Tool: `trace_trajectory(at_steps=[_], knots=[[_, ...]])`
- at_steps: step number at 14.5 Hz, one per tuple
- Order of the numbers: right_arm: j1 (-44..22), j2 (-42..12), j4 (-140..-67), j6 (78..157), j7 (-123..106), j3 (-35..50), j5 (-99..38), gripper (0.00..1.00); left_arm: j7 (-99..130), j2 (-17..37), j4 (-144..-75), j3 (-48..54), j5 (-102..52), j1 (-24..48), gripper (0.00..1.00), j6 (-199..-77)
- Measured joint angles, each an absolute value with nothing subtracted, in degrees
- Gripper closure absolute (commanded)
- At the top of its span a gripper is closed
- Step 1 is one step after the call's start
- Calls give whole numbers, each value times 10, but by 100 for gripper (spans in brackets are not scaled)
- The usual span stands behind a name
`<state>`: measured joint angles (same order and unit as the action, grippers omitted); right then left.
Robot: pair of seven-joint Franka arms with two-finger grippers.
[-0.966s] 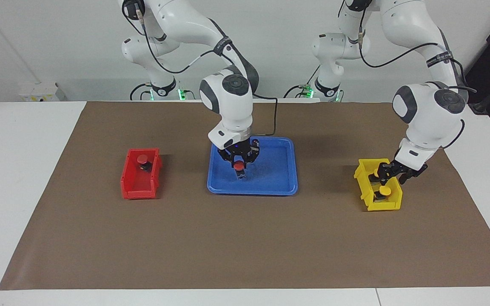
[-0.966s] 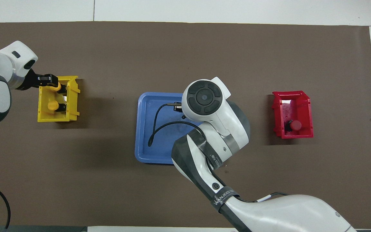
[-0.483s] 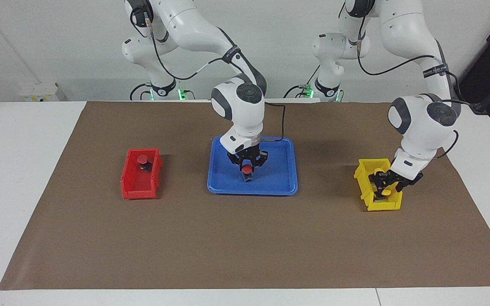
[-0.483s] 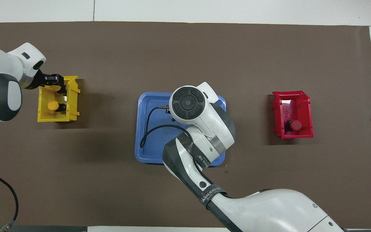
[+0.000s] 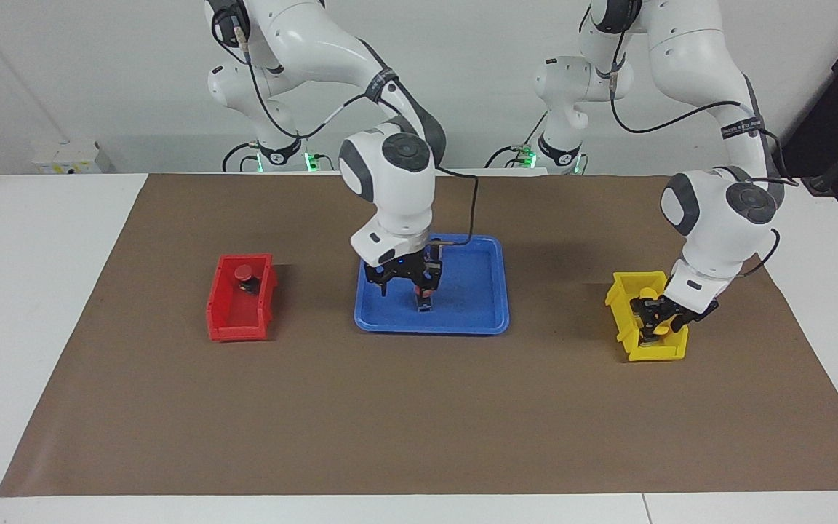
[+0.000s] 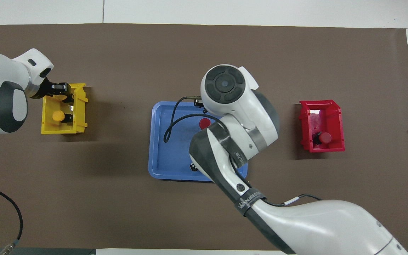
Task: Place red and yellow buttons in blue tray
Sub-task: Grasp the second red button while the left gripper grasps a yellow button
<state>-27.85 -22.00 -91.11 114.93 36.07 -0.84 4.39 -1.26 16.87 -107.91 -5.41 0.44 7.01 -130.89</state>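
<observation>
A red button [image 5: 425, 294] [image 6: 204, 123] stands free in the blue tray [image 5: 479, 320] [image 6: 161, 141]. My right gripper [image 5: 402, 286] hangs open just above the tray, beside that button on the side toward the right arm's end; in the overhead view its wrist hides it. Another red button [image 5: 244, 274] [image 6: 326, 137] sits in the red bin [image 5: 238, 324] [image 6: 322, 105]. My left gripper [image 5: 657, 325] [image 6: 62, 94] is down in the yellow bin [image 5: 619, 291] [image 6: 80, 106], closing on the yellow button farther from the robots. A second yellow button [image 5: 644, 294] [image 6: 58, 115] lies nearer the robots.
A small dark round thing [image 6: 192, 166] lies in the blue tray near its edge closest to the robots, half hidden by the right arm. A brown mat [image 5: 419, 422] covers the table. The red bin is toward the right arm's end, the yellow bin toward the left arm's.
My right gripper has opened, let go of the red button in the tray and shifted a little away from the robots. My left gripper has sunk into the yellow bin and begun to close on a yellow button.
</observation>
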Motion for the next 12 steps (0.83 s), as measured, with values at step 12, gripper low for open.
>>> trace_trajectory(at_steps=[12], knots=[[-39,26,-1261,1236,-36,-10,1,25,227,171,-878,-45,-21,194,98,-1096]])
